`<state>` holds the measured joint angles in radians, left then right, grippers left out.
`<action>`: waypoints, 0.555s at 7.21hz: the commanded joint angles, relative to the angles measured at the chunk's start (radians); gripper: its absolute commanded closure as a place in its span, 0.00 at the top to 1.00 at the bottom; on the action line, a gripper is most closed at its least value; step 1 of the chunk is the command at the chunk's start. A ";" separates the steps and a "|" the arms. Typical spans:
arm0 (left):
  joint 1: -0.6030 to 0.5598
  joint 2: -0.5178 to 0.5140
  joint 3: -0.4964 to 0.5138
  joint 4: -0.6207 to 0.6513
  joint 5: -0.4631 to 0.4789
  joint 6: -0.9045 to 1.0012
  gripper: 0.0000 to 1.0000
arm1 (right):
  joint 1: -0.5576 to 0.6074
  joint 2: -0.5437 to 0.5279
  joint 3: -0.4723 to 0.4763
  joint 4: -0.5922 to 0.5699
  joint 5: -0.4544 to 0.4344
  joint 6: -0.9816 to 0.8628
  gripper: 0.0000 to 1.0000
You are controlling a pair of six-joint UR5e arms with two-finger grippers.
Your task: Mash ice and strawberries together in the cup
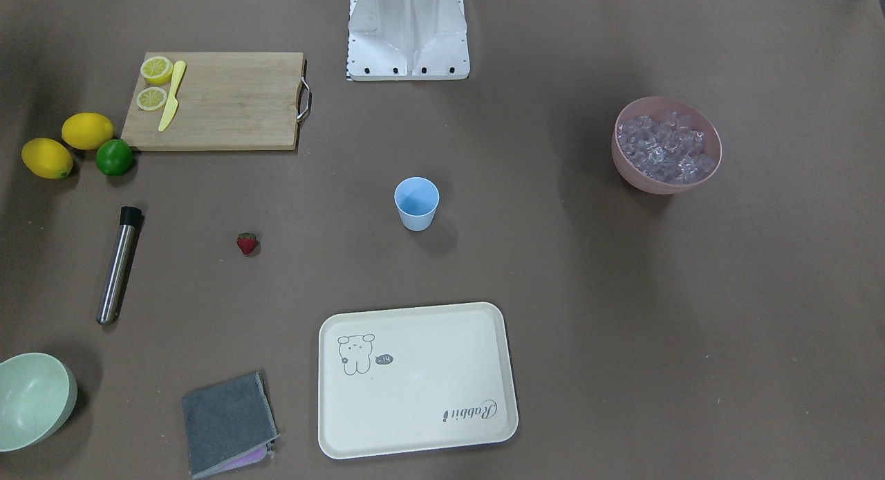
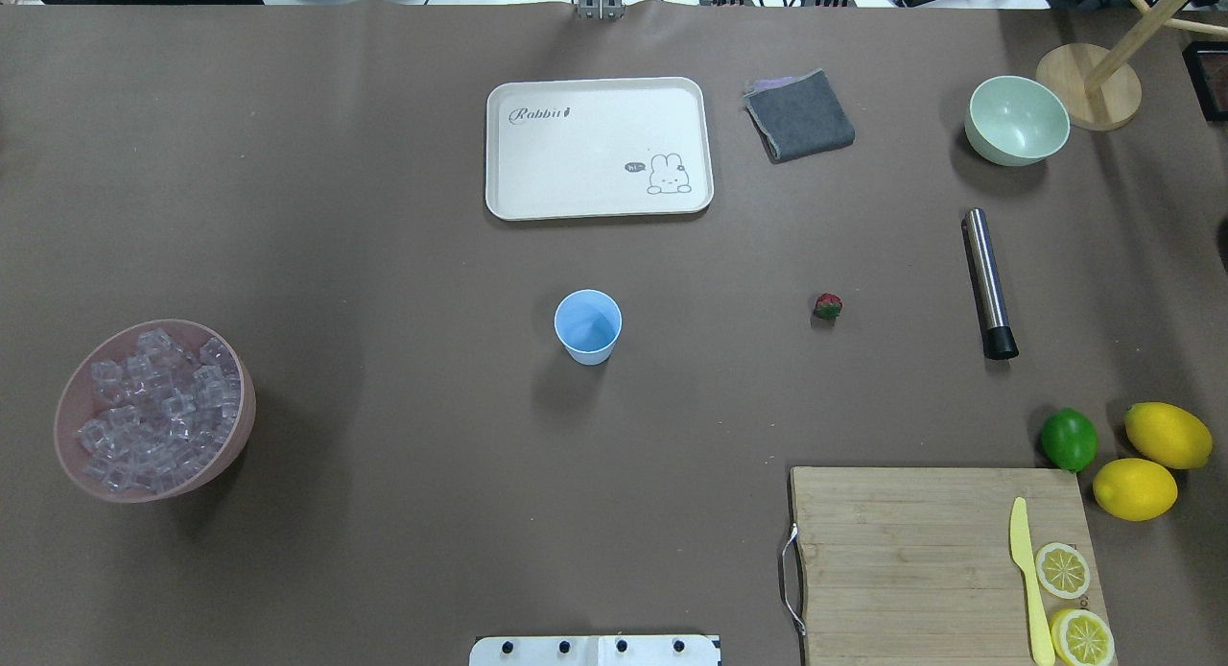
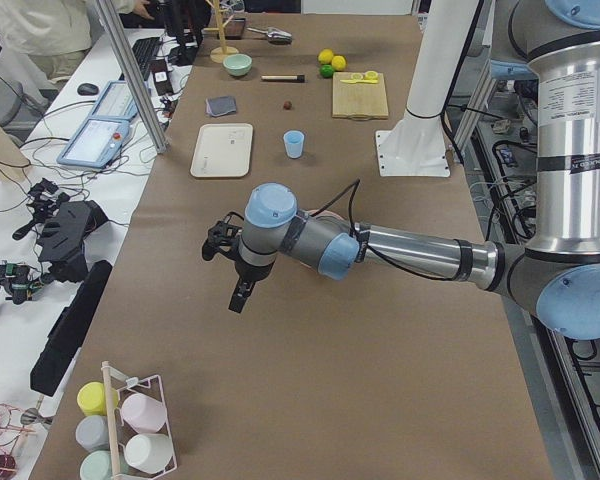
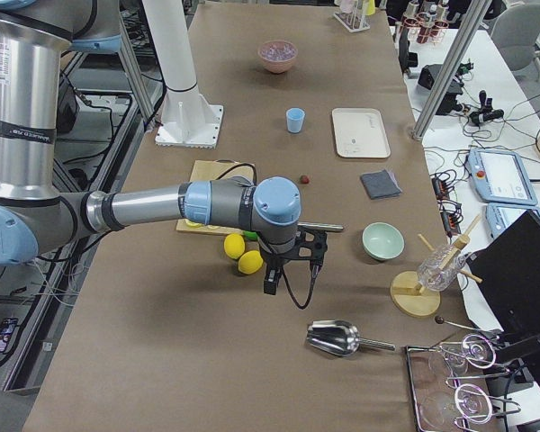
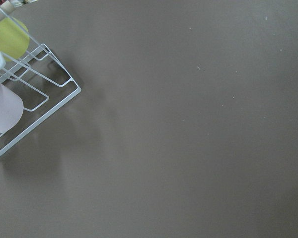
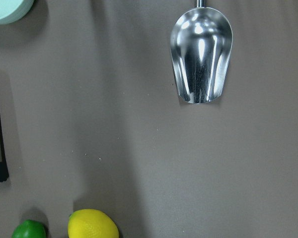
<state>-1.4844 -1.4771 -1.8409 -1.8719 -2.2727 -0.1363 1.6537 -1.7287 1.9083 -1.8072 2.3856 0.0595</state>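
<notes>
Brown bench [image 2: 384, 263] seen from above. Both arms hang over its far ends, well apart from the work. The left claw [image 3: 238, 296] and right claw [image 4: 270, 281] show only from the side, but both are open. A cream tray [image 2: 576, 157] reads "Rabbit"; a small bubble by its cartoon seems to say "Hi". A pink bowl [image 2: 246, 412] at the left holds heaped ice [image 2: 153, 407], likely hard and slick. The blue cup [image 2: 588, 325] stands upright mid-bench, probably light and tippy; grip its wall. The strawberry [image 2: 828, 306] lies to its right, likely soft; pinch gently.
</notes>
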 commanded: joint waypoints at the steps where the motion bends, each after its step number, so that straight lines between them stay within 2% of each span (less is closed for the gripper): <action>1: 0.088 -0.002 -0.049 0.000 0.013 -0.095 0.98 | 0.000 -0.003 -0.002 0.000 -0.002 0.005 1.00; 4: 0.182 -0.006 -0.083 0.000 0.067 -0.173 0.98 | 0.000 -0.005 0.000 0.000 -0.003 0.005 1.00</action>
<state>-1.3458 -1.4809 -1.9105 -1.8715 -2.2382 -0.2709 1.6537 -1.7330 1.9076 -1.8070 2.3825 0.0643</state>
